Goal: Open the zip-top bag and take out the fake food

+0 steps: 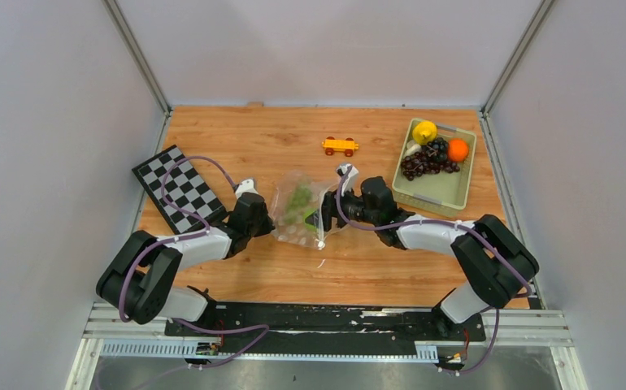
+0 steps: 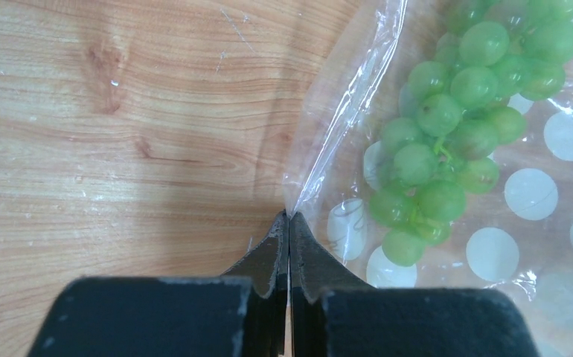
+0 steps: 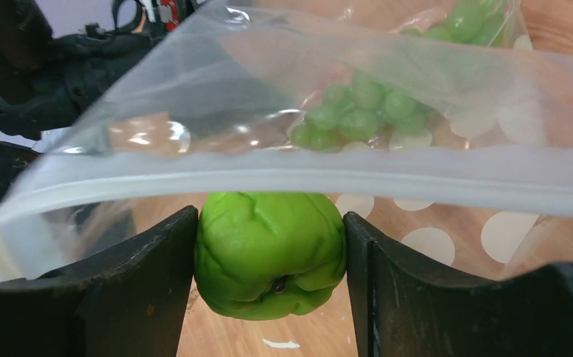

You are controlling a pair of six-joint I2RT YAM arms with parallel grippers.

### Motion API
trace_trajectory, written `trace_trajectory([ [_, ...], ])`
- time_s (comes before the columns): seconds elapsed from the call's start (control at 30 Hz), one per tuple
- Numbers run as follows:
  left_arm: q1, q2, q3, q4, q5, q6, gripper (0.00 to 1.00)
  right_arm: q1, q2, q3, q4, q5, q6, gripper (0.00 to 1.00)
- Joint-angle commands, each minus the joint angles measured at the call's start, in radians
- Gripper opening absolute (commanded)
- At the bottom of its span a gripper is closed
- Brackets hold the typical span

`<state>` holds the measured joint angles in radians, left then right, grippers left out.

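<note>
The clear dotted zip-top bag (image 1: 296, 211) lies mid-table between my two grippers. A green grape bunch (image 2: 455, 123) lies inside it, also in the top view (image 1: 298, 197) and in the right wrist view (image 3: 358, 115). My left gripper (image 2: 289, 217) is shut on the bag's left edge (image 2: 328, 141). My right gripper (image 3: 270, 249) is shut on a green bell pepper at the bag's open mouth, under the white zip strip (image 3: 306, 182). In the top view the right gripper (image 1: 323, 218) is at the bag's right edge.
A green tray (image 1: 448, 191) at back right holds a yellow lemon (image 1: 424, 131), an orange ball (image 1: 458, 149), dark purple grapes (image 1: 425, 162) and a white piece. An orange-yellow toy car (image 1: 340, 145) stands behind the bag. A checkerboard (image 1: 179, 188) lies at left.
</note>
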<state>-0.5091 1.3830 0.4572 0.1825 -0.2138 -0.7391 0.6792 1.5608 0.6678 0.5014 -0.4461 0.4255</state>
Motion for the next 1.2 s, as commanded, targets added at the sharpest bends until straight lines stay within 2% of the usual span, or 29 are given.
trace_trajectory([
  [0.0, 0.005, 0.036, -0.048, -0.12, -0.056, 0.017, 0.0, -0.006, -0.069, 0.016, -0.014, 0.005, 0.03, 0.52],
  [0.2, 0.006, 0.042, -0.046, -0.099, -0.066, 0.016, 0.0, -0.014, -0.137, 0.014, -0.07, -0.049, 0.027, 0.52],
  [0.37, 0.006, 0.053, -0.025, -0.088, -0.086, 0.029, 0.0, -0.042, -0.202, 0.041, -0.216, -0.106, -0.034, 0.52],
  [0.7, 0.009, 0.076, 0.03, -0.035, -0.167, 0.08, 0.0, -0.132, -0.43, 0.091, -0.528, -0.065, -0.125, 0.53],
  [0.83, 0.009, 0.081, 0.013, 0.05, -0.172, 0.093, 0.0, -0.15, -0.514, 0.2, -0.741, 0.123, -0.214, 0.54],
  [0.93, 0.01, 0.067, -0.02, 0.14, -0.164, 0.105, 0.01, -0.195, -0.576, 0.254, -0.826, 0.308, -0.241, 0.56],
  [1.03, 0.009, 0.039, -0.058, 0.211, -0.144, 0.116, 0.07, -0.24, -0.609, 0.264, -0.818, 0.532, -0.265, 0.57],
  [1.17, 0.009, -0.01, -0.101, 0.256, -0.142, 0.124, 0.2, -0.334, -0.586, 0.258, -0.754, 0.725, -0.264, 0.57],
])
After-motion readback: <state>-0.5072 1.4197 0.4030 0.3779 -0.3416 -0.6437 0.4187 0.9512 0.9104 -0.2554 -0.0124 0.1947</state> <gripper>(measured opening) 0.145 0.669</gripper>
